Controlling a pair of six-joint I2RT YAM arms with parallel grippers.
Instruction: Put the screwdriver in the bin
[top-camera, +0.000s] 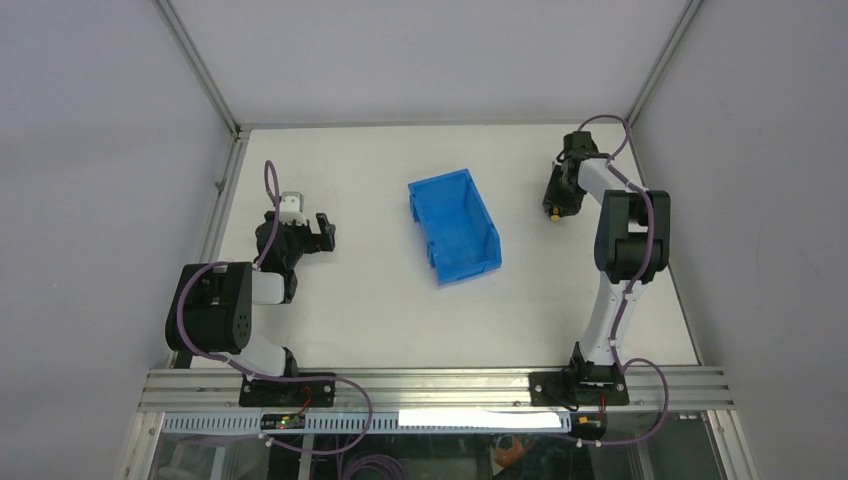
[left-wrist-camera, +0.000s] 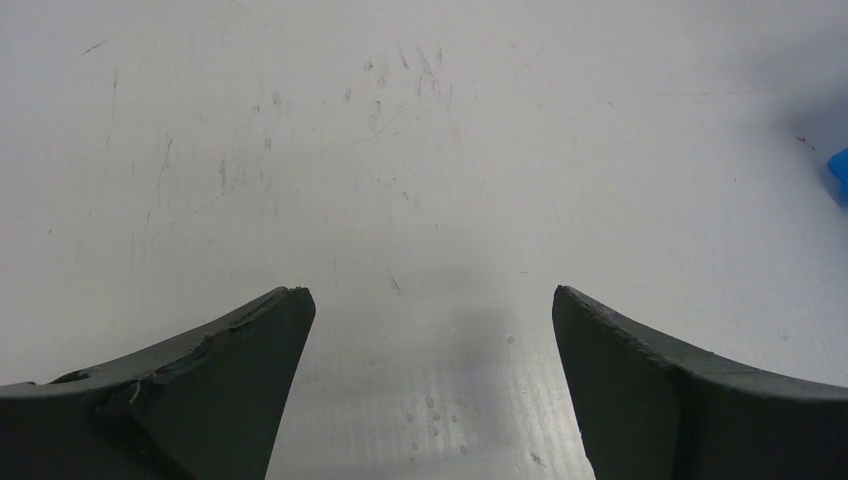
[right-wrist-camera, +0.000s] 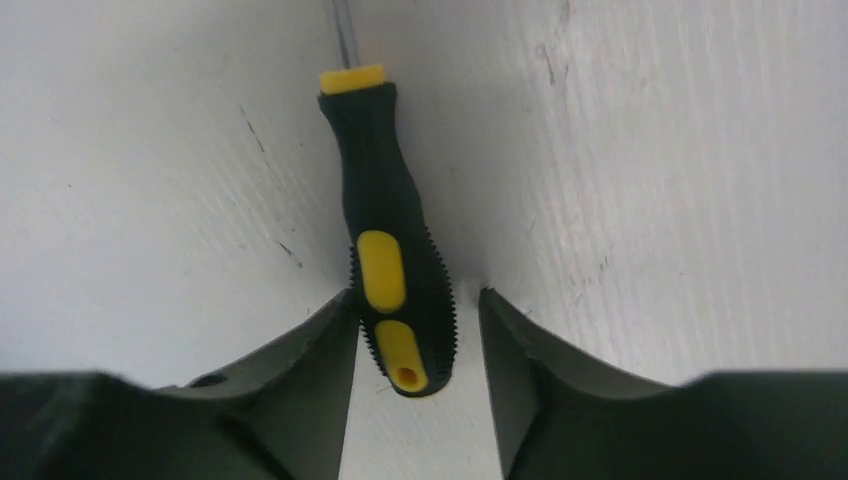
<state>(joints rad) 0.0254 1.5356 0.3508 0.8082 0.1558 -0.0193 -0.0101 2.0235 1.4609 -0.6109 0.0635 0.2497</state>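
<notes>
The screwdriver (right-wrist-camera: 385, 230) has a black-and-yellow handle and lies on the white table, its thin shaft running off the top of the right wrist view. My right gripper (right-wrist-camera: 417, 295) is open and straddles the butt end of the handle. The left finger touches the handle and a small gap shows at the right finger. In the top view the right gripper (top-camera: 556, 205) is at the far right, with a yellow bit of the screwdriver (top-camera: 553, 212) under it. The blue bin (top-camera: 455, 225) sits empty mid-table, left of that gripper. My left gripper (top-camera: 322, 230) is open and empty over bare table.
A corner of the bin (left-wrist-camera: 840, 175) shows at the right edge of the left wrist view, past the left gripper (left-wrist-camera: 432, 300). Grey walls and metal frame rails (top-camera: 225, 190) enclose the table on three sides.
</notes>
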